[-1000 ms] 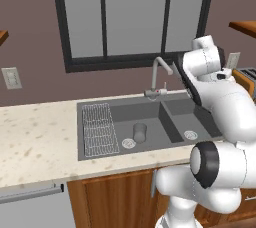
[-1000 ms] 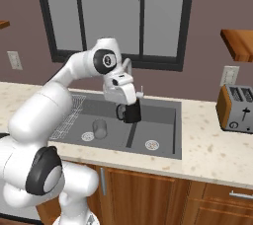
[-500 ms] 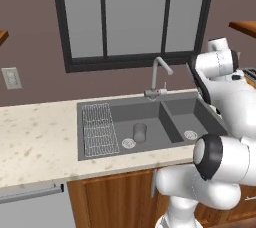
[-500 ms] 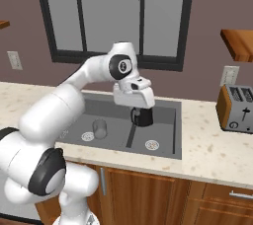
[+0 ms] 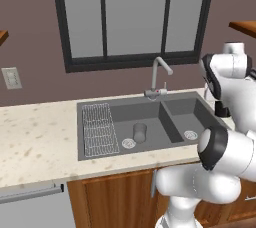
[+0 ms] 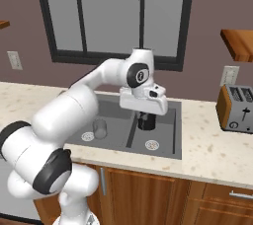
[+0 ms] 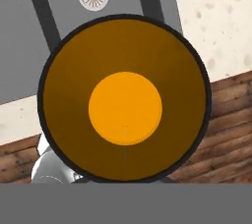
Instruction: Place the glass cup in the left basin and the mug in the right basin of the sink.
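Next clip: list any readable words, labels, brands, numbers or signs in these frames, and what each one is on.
No readable text anywhere.
Toaster: small dark marks on its front, too small to read.
Arm joint: a small pale mark on the dark disc, too blurred to read.
Mug, glass cup, sink, wall outlet: no markings.

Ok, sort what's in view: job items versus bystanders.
Job: mug, held in the shut gripper above the right basin; glass cup standing in the left basin.
Bystanders: toaster, faucet, wire rack, wall outlets.
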Tool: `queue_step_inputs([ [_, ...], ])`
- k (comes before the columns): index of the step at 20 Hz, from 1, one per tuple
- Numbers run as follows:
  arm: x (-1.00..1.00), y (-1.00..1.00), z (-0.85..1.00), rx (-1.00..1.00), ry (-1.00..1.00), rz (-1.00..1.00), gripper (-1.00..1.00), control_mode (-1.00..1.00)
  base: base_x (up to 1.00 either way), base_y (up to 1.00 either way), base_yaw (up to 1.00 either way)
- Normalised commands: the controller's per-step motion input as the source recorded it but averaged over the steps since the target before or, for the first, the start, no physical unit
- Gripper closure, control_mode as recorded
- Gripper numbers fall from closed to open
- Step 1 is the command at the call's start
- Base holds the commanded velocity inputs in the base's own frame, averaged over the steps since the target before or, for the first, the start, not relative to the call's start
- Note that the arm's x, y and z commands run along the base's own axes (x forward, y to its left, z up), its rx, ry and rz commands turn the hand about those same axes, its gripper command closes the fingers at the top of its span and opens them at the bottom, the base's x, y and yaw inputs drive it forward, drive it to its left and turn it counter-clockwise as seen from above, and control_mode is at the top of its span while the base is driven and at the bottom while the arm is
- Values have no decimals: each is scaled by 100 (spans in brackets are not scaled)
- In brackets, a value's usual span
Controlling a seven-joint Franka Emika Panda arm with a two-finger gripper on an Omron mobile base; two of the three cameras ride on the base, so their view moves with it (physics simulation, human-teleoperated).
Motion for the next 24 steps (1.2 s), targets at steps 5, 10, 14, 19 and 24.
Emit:
queue_step_inputs([
  [5, 21, -6, -10, 22, -1, 24, 100, -100, 0, 0, 0],
  [10, 29, -8, -17, 14, 0, 18, 100, -100, 0, 0, 0],
  [14, 31, -15, -22, 7, 0, 13, 100, -100, 0, 0, 0],
  [19, 32, -6, -28, 4, 0, 9, 100, -100, 0, 0, 0],
  [24, 37, 0, -31, 0, 0, 7, 100, -100, 0, 0, 0],
])
